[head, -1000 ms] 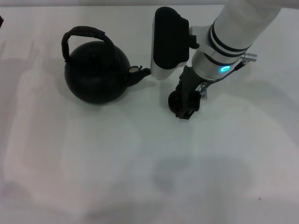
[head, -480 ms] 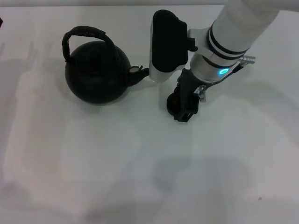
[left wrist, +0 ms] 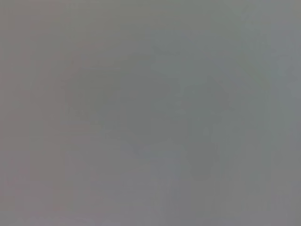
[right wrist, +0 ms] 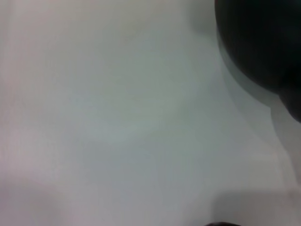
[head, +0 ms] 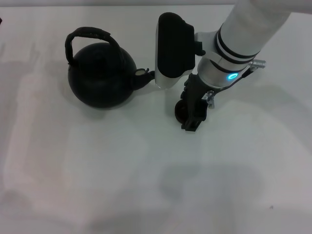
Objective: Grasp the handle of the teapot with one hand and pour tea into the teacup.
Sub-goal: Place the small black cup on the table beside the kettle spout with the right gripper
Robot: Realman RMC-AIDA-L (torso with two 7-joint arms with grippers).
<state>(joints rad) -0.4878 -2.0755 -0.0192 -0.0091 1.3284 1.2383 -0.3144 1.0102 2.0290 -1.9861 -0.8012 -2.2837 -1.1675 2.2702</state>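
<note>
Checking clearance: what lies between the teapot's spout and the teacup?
In the head view, only bare white table separates the spout from the teacup; the right wrist's housing hangs above it.

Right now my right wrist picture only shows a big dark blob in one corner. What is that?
Observer: That's the teapot, a round black pot standing on the white table.
Operator: Is anything holding its handle?
Observer: No. The handle arches over the pot and nothing touches it.
Operator: Where's the cup?
Observer: The teacup is on the spout side of the pot, a little way off. It is mostly hidden under the right pincer, which hangs over it. I can't tell if they touch.
</note>
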